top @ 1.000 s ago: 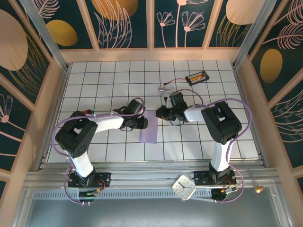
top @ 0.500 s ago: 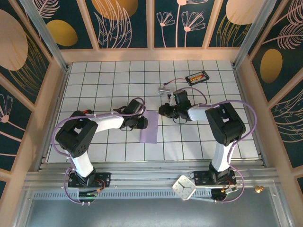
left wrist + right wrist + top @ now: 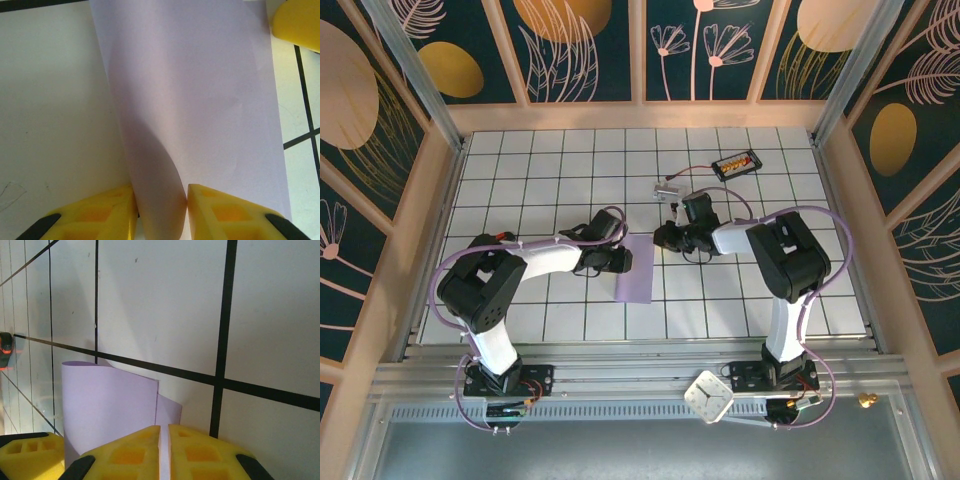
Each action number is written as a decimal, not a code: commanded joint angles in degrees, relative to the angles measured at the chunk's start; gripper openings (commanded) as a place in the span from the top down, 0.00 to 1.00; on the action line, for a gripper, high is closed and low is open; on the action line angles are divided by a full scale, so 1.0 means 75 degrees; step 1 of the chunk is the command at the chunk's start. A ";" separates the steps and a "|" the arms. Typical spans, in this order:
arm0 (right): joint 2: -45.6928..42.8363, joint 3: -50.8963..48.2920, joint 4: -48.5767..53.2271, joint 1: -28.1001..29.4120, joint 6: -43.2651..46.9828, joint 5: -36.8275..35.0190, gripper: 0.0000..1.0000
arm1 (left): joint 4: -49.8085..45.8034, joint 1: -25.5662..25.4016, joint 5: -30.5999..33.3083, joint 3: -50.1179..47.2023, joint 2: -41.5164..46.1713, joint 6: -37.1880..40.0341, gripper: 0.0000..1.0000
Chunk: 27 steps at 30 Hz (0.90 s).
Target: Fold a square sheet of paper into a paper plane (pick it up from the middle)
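From above, the left gripper [image 3: 620, 260] covers the left edge of the square sheet of paper [image 3: 634, 278]. The right gripper [image 3: 663, 238] covers its far right corner. A small black box [image 3: 736, 164] near the far edge of the table [image 3: 520, 170] is too small to make out.

In the left wrist view, the square sheet of paper [image 3: 200, 100] runs off the top and the bottom. The left gripper's yellow fingers [image 3: 100, 217] are cut off at the bottom.

In the right wrist view, the right gripper's fingers [image 3: 125, 452] hide the bottom of the square sheet of paper [image 3: 107, 400]. A tiny red and black thing [image 3: 5, 342] is cut off at the left side.
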<state>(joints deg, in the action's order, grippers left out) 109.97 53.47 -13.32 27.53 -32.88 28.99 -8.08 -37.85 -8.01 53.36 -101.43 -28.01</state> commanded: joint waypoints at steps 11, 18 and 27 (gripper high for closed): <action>0.0406 0.0276 0.0065 0.0037 0.0154 -0.0022 0.89 | -0.0411 -0.0026 -0.0722 0.0268 -0.0455 0.0626 0.64; 0.0432 0.0300 0.0077 -0.0007 0.0178 0.0013 0.90 | -0.0517 -0.0028 -0.0773 0.0518 -0.0524 0.0827 0.63; 0.0383 0.0378 0.0146 -0.0045 0.0226 0.0083 0.90 | -0.0380 -0.0027 -0.0670 0.0485 -0.0613 0.0555 0.63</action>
<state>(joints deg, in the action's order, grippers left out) 111.44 55.13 -13.04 27.35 -32.86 30.02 -11.79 -37.47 -10.70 57.01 -103.57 -22.98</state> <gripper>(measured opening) 0.105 0.374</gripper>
